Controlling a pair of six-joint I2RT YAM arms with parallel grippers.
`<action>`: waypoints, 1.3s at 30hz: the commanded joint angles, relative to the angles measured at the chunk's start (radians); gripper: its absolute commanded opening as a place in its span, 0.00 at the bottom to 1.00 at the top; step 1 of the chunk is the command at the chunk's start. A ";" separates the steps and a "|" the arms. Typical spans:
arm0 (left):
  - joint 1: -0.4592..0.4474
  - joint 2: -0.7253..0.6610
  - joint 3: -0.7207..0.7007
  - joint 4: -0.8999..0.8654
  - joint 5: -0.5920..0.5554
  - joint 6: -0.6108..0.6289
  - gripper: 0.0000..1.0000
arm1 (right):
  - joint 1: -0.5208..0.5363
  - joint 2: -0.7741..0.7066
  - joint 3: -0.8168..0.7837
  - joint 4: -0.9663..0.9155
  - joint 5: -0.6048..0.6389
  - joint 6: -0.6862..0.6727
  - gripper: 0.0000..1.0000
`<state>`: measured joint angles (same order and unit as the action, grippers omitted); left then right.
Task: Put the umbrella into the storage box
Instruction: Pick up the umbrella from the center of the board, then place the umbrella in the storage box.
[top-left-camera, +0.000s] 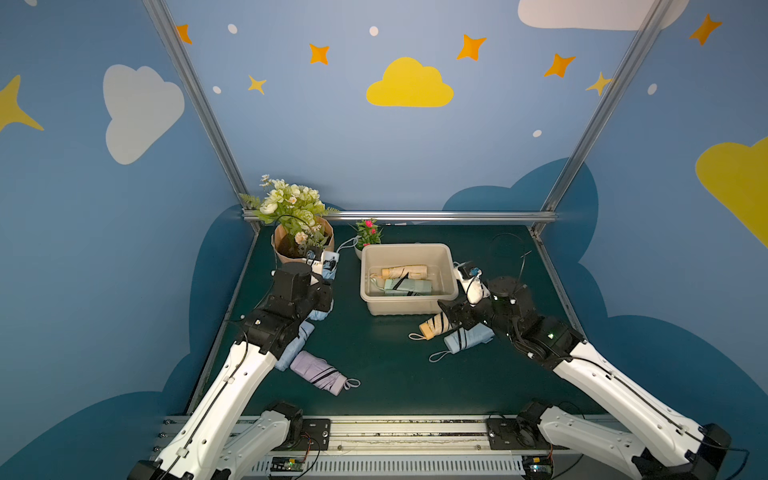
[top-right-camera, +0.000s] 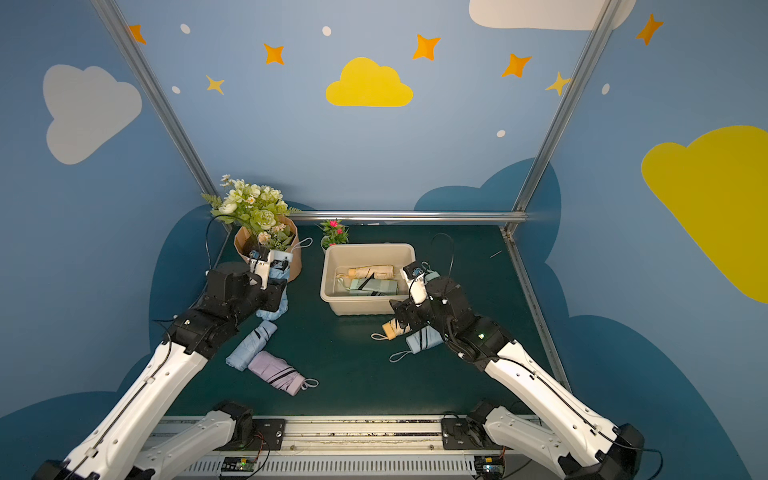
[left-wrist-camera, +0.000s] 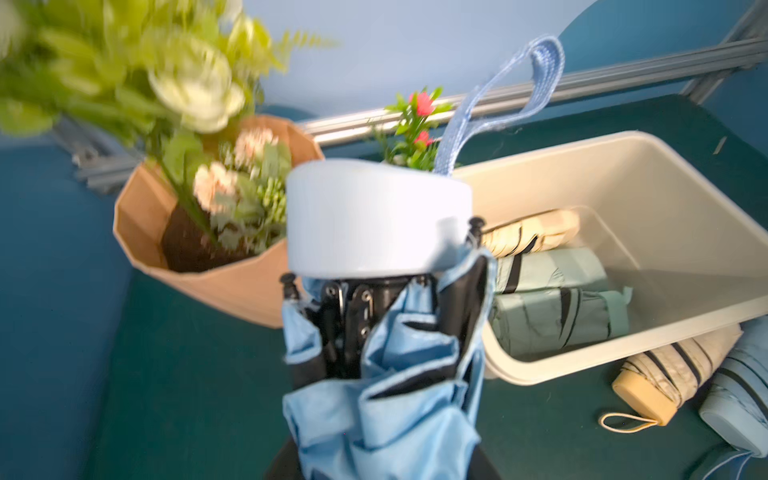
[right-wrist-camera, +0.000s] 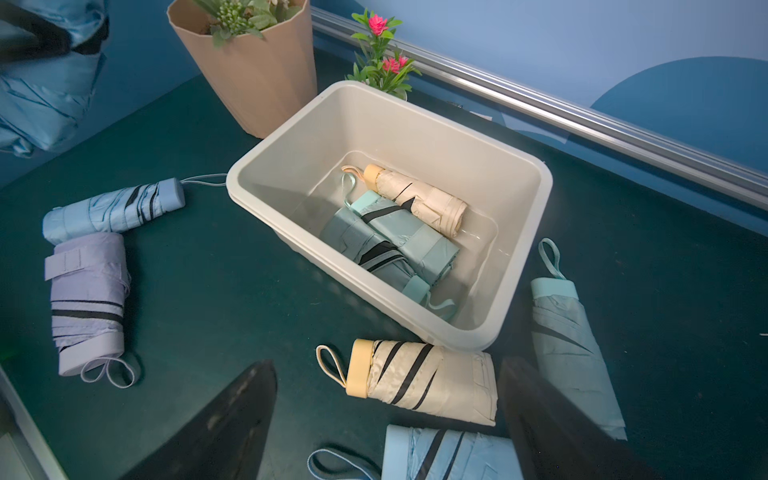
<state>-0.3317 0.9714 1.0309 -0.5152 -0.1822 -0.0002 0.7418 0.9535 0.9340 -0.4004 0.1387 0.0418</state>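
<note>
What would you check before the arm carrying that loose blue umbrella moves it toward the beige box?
1. Grip: left gripper shut on the blue umbrella: ok.
2. Canopy bundled: its folds hang loose: not ok.
3. Room in the storage box: three umbrellas lie low inside, bare floor beside them: ok.
4. Clearance from the flower pot: close beside the umbrella, contact unclear: cannot tell.
5. Right gripper off the path: open above the cream umbrella by the box's front: ok, probably.

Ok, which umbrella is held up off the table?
The half-unfurled light blue umbrella; the rest lie on the table or in the storage box.
</note>
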 joint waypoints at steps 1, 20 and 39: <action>-0.033 0.074 0.108 0.130 0.105 0.212 0.25 | -0.007 -0.039 -0.016 0.025 0.050 0.024 0.89; -0.184 0.575 0.447 0.152 0.351 0.843 0.31 | -0.013 -0.198 -0.084 -0.148 0.142 0.093 0.89; -0.280 1.040 0.703 -0.053 0.198 1.000 0.33 | -0.014 -0.210 -0.078 -0.172 0.162 0.121 0.89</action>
<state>-0.6147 2.0094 1.6878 -0.5606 0.0418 0.9848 0.7319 0.7567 0.8532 -0.5545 0.2806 0.1539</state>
